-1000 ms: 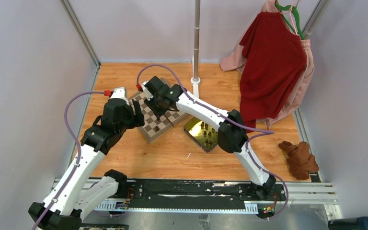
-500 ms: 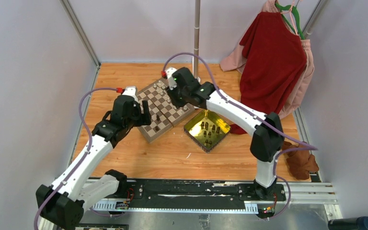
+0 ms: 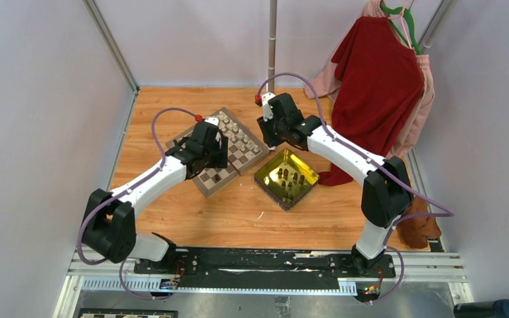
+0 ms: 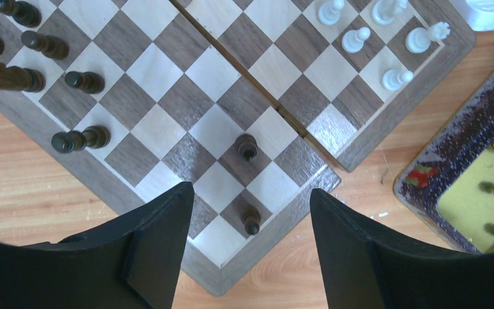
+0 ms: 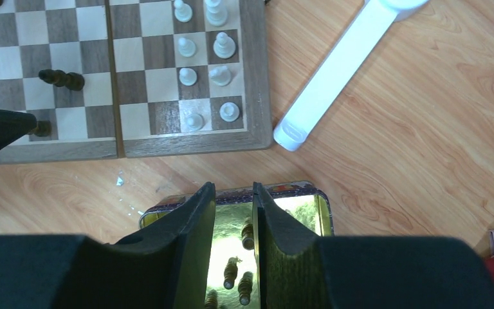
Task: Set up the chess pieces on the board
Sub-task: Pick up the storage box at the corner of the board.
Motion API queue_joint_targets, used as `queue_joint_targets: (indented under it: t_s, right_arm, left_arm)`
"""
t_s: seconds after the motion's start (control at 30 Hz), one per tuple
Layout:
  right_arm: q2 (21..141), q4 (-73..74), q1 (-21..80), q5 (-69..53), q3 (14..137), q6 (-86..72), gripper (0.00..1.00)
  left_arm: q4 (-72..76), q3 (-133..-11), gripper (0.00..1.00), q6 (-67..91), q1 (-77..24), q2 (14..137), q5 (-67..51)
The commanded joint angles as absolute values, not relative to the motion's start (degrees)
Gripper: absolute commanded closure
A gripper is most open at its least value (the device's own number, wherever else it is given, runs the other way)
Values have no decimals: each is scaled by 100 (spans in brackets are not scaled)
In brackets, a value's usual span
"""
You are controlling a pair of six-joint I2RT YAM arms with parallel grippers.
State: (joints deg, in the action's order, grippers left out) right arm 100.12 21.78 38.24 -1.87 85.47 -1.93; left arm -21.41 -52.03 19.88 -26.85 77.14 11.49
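L gripper (image 4: 251, 193) jaws wide apart over board (image 4: 161, 122) corner, empty; R gripper (image 5: 233, 190) jaws narrowly apart above tray (image 5: 292, 187), nothing between.

Board (image 4: 167, 84): matt wood, pale and dark brown squares with visible grain, darker wood rim. Cream-white chess pieces (image 4: 355, 40): smooth, turned, faint sheen. Dark brown chess pieces (image 4: 246, 147): smooth, turned, duller. Tray (image 4: 428, 168): glossy, mirror-like yellow floor; speckled printed rim. Desk (image 3: 238, 212): orange-toned wood grain, satin finish. Left pincer (image 4: 251, 193) and right pincer (image 5: 233, 188): matt black plastic. Arm shells (image 3: 344, 156): glossy white plastic. Hanging garment (image 3: 378, 86): matt red cloth.
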Motion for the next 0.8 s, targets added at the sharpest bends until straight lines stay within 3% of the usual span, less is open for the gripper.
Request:
queue_joint_targets:
  t_s: [0.0, 0.57, 0.77]
  right_arm:
    - [9817, 1964, 3608, -373, 8416, -288, 68]
    - [10028, 1846, 3239, -648, 8425, -463, 68]
    - [10103, 1848, 3184, -676, 8422, -476, 68]
  left_arm:
    - [-1900, -5548, 29, 1898, -2755, 8092, 1403]
    - [-2274, -6271, 45, 1879, -2760, 9218, 1918]
    - [-2524, -6354, 47, 2020, -2760, 9233, 1827]
